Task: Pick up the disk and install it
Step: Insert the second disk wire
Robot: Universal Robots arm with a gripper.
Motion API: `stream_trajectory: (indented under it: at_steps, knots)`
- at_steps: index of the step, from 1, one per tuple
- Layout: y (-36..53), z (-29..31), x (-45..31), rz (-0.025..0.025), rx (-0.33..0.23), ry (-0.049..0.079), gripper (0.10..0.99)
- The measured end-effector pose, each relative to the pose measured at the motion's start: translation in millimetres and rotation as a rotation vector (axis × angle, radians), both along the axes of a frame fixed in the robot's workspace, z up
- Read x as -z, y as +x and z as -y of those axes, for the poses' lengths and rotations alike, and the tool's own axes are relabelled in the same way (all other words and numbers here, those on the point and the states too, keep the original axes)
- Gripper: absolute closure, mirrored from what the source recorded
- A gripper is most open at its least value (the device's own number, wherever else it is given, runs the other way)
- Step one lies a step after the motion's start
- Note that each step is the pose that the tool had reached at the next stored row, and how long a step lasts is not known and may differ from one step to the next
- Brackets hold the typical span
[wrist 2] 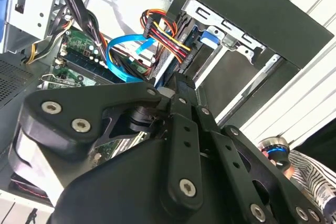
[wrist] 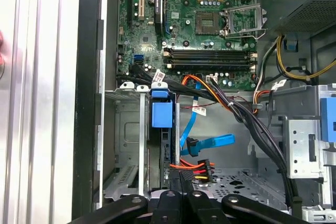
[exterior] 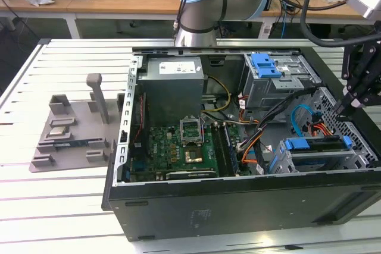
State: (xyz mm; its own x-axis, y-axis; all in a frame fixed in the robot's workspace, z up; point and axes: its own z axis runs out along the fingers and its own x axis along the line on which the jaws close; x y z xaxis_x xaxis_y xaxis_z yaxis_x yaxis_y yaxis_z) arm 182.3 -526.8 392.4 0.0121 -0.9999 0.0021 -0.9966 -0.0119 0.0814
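The disk (exterior: 315,146) sits in the lower drive cage (exterior: 286,162) of the open computer case, at the exterior view's right, with blue rails at both ends. In the first wrist view the disk (wrist: 160,153) stands edge-on in the cage under a blue tab (wrist: 161,114). My gripper (exterior: 340,110) hangs over the cage's far end. Its fingers are shut together with nothing between them. In both wrist views the gripper (wrist: 181,178) (wrist 2: 177,80) points at the disk's cable end, beside the red-and-yellow power plug (wrist: 202,167). Whether it touches the disk I cannot tell.
A blue data cable (wrist: 210,142) and black cable bundles (wrist: 247,119) cross the bay beside the cage. The motherboard (exterior: 178,141), the grey power supply box (exterior: 172,69) and an upper cage with a blue bracket (exterior: 265,63) fill the case. A grey fixture (exterior: 71,129) lies on the table.
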Motion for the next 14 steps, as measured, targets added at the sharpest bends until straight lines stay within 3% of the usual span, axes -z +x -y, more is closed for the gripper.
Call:
stream_trajectory:
  at_steps: [3,4,5,7,8,9,14]
  knots:
    - [0.0,0.0,-0.2,0.0,0.0,0.0,0.973]
    - [0.0,0.0,-0.2,0.0,0.0,0.0,0.918]
    - [0.0,0.0,-0.2,0.0,0.0,0.0,0.918]
    - [0.0,0.0,-0.3,0.0,0.0,0.0,0.792]
    - [0.0,0.0,-0.3,0.0,0.0,0.0,0.792]
    - [0.0,0.0,-0.4,0.0,0.0,0.0,0.725]
    - [-9.8,-5.2,3.2,0.0,-0.01,0.0,0.725]
